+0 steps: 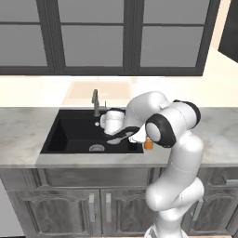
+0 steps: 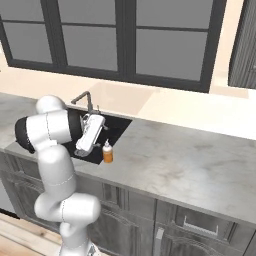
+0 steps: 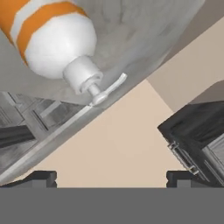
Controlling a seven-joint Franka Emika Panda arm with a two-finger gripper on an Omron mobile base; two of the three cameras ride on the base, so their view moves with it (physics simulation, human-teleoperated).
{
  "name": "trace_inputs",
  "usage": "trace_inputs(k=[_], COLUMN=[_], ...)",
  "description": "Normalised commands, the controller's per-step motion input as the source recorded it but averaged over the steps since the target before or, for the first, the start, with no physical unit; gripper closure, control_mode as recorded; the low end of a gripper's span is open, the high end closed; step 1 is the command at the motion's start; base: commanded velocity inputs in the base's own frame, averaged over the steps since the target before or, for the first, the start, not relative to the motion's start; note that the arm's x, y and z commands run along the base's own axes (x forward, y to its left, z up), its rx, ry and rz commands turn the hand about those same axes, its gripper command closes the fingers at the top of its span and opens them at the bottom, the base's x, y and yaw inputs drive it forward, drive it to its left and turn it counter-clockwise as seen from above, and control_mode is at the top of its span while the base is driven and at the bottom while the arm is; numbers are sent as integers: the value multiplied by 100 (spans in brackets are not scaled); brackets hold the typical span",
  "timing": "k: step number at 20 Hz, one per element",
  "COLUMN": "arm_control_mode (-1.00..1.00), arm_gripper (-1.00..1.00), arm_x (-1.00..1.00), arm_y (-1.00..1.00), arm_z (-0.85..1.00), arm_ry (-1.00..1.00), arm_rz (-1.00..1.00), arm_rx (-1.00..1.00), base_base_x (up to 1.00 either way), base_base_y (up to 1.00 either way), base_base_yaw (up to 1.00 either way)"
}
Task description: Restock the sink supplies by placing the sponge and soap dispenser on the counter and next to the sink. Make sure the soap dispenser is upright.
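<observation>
Orange-and-white, the soap dispenser [image 2: 107,152] stands upright on the marbled counter [image 2: 190,160], just beside the right edge of the black sink [image 1: 74,132]. We see our gripper [image 3: 111,177] with its jaws spread wide, holding nothing, the dispenser's pump close before it in the hand view.

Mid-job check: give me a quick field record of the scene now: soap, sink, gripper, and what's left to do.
soap dispenser: upright on the counter, by the sink's right front corner
sink: black basin, faucet behind it
gripper: open, nothing between the fingers, beside the dispenser over the sink's edge
sponge: cannot place it from these views
remaining: sponge placement unconfirmed; dispenser looks done
</observation>
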Motion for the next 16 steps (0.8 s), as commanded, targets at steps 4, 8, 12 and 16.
trace_inputs(k=[4, 8, 12, 16], arm_control_mode=[-100, -100, -100, -100], arm_gripper=[-100, -100, -100, -100], arm_x=[-10, -83, -100, -100], arm_y=[3, 12, 2, -1], arm_z=[1, 11, 0, 6], arm_ry=[-8, -19, -35, -33], arm_rz=[2, 0, 0, 0], arm_rx=[0, 0, 7, 24], base_base_x=[0, 0, 0, 0], base_base_y=[0, 0, 0, 0], base_base_yaw=[0, 0, 0, 0])
